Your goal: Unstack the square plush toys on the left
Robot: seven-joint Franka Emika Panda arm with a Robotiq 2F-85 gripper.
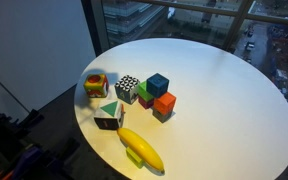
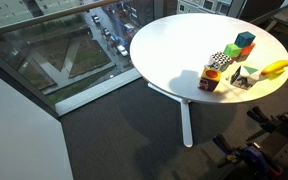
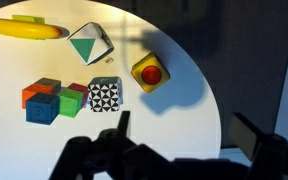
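Note:
The yellow plush cube with red-orange patches (image 1: 96, 85) sits alone on the round white table (image 1: 214, 90), near its edge; it also shows in an exterior view (image 2: 209, 80) and in the wrist view (image 3: 150, 72). The white and black plush cube with a green triangle face (image 1: 109, 114) lies beside it, apart, also seen in an exterior view (image 2: 242, 77) and the wrist view (image 3: 89, 44). The two are not stacked. My gripper (image 3: 184, 128) is open and empty, above the table's edge, away from both cubes.
A black-and-white checkered cube (image 1: 128, 89) and a cluster of teal, green and orange cubes (image 1: 159, 96) stand mid-table. A yellow banana toy (image 1: 141, 149) lies near the edge. The table edge drops to dark floor; large windows lie behind.

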